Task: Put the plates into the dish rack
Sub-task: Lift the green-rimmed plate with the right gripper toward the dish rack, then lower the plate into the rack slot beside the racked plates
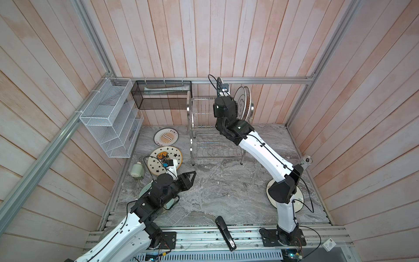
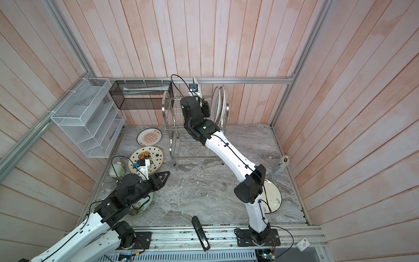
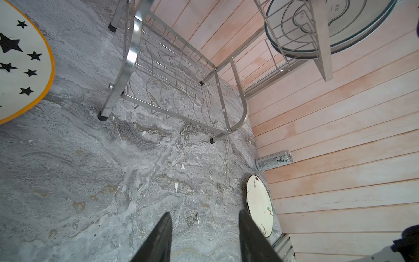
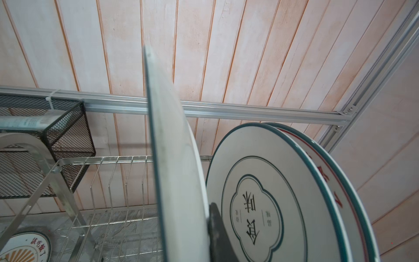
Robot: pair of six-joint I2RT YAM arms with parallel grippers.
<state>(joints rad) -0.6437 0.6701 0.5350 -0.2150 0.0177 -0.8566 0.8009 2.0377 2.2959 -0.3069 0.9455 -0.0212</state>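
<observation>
In both top views the dish rack point(image 1: 203, 129) stands at the back of the grey marble table point(image 1: 226, 186), against the wooden wall. Two racked plates point(image 1: 244, 103) stand upright at the right end of its upper tier, and the right arm reaches up to this tier, just beside them. On the table, left of the rack, lie the sunburst plate point(image 1: 166, 136) and, nearer to the front, the star plate point(image 1: 175, 156). The left gripper point(image 1: 191, 178) hovers well above the table beside the star plate. A pale green plate point(image 1: 172, 204) lies under the left arm. A flower plate point(image 2: 273, 195) lies under the right arm, near a drink can point(image 1: 306, 161).

In the left wrist view the two fingers point(image 3: 158, 238) of the left gripper stand apart with only the table between them; it holds nothing. The lower tier of the rack, the star plate and the flower plate are in front of it.

In the right wrist view the right gripper point(image 4: 209, 226) is closed on the held plate point(image 4: 176, 170). This plate stands upright, edge toward the camera, over the wire slots of the upper tier. One dark finger point(image 4: 218, 231) presses on its face; the other finger is hidden behind it. The held plate is just beside the nearer racked plate, which has a teal rim and black characters. Whether its lower edge sits in a slot, I cannot tell.
</observation>
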